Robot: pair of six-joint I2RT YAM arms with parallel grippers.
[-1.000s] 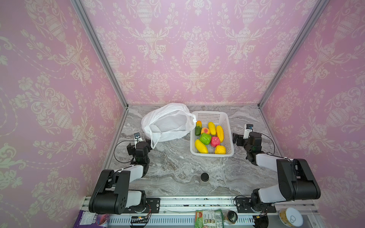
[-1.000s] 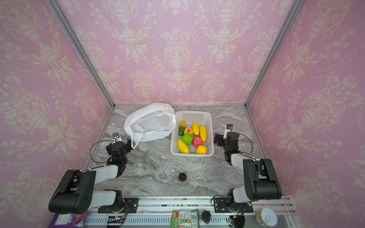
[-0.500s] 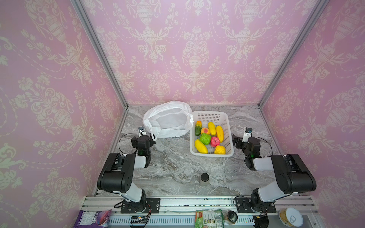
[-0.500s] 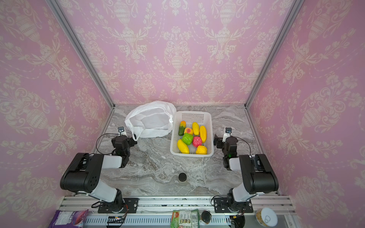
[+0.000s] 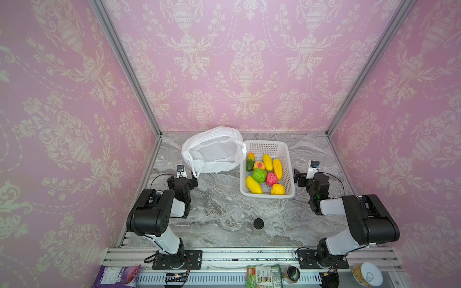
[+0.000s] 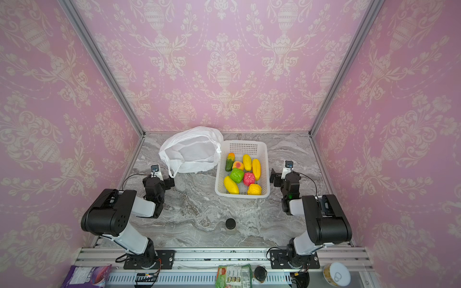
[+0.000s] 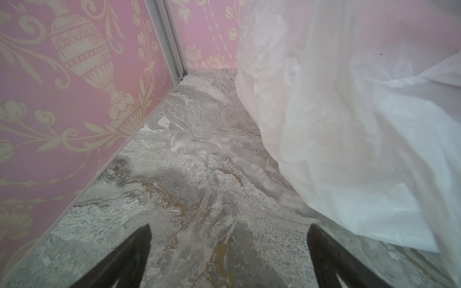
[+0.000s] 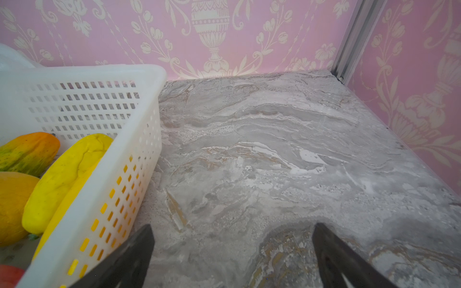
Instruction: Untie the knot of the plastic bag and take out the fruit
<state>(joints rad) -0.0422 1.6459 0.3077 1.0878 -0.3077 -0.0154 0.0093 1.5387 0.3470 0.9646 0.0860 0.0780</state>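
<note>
Surface: grey veined marble-look table (image 5: 224, 204); a dark-lidded jar (image 5: 258, 224) stood upright near the front middle.
Room: pink walls (image 5: 244, 62) with a cream urn pattern on three sides; metal posts (image 5: 124, 62) at the back corners.
Task items: the white bag (image 5: 212, 152) lay at the back, left of centre. Its mouth gaped and a handle loop (image 5: 195, 169) trailed toward the left arm. Its right edge lay against the back left corner of the basket (image 5: 264, 147). The fruit (image 5: 259, 175), eight pieces, lay in the basket.
Tool, left: the left gripper (image 7: 228, 228) had its jaws spread wide and held nothing. It sat low over the table, just in front of the handle loop. One finger was close beside the bag film; contact could not be told.
Tool, right: the right gripper (image 8: 232, 225) had its jaws spread wide and held nothing. It sat low over the table, just right of the basket and apart from its wall.
Top views only: both arms, the jar, the whole bag and basket together; packets (image 5: 264, 275) and a tin (image 5: 367, 274) beyond the table's front edge.
Left wrist only: the crinkled, translucent bag film close up, with a back corner post behind it.
Right wrist only: yellow fruit showing through the basket's perforated side wall, and a sliver of bag behind the basket.
</note>
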